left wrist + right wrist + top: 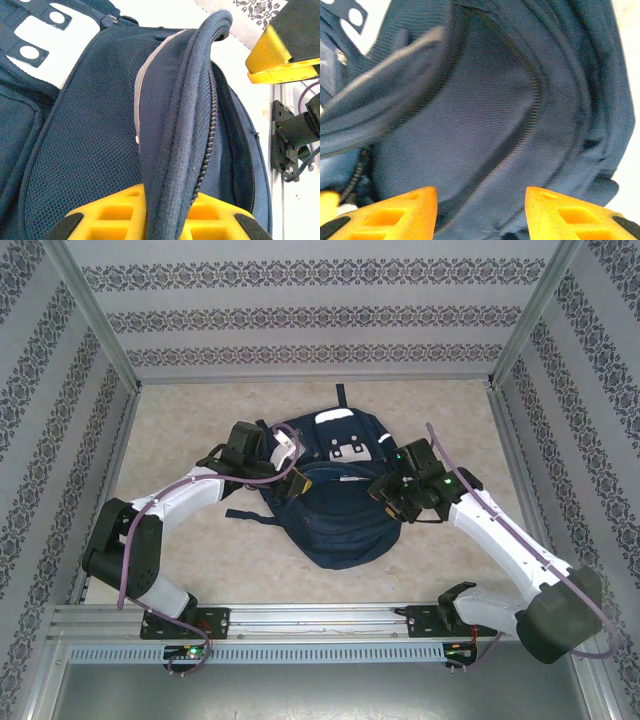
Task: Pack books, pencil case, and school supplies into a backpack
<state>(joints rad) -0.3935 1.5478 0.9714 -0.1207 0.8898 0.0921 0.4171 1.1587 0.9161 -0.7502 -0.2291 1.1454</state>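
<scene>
The navy-blue backpack (pixel 335 515) lies in the middle of the table, its white patch (pixel 335 418) at the far end. My left gripper (pixel 292 476) is at its left side. In the left wrist view that gripper (pixel 167 200) is shut on the backpack's zippered rim (pixel 190 100), which stands up as a fold between the yellow fingers. My right gripper (pixel 392 496) hangs at the backpack's right side. Its jaws (pixel 481 200) are open over dark lining (pixel 470 115), gripping nothing. The books, pencil case and school supplies are out of view.
The backpack rests on a beige tabletop (pixel 200 410) walled by patterned panels and metal posts. An aluminium rail (pixel 320 620) with both arm bases runs along the near edge. A loose strap (pixel 245 515) trails left of the backpack. My right gripper's yellow finger (pixel 280 55) shows beside the raised rim.
</scene>
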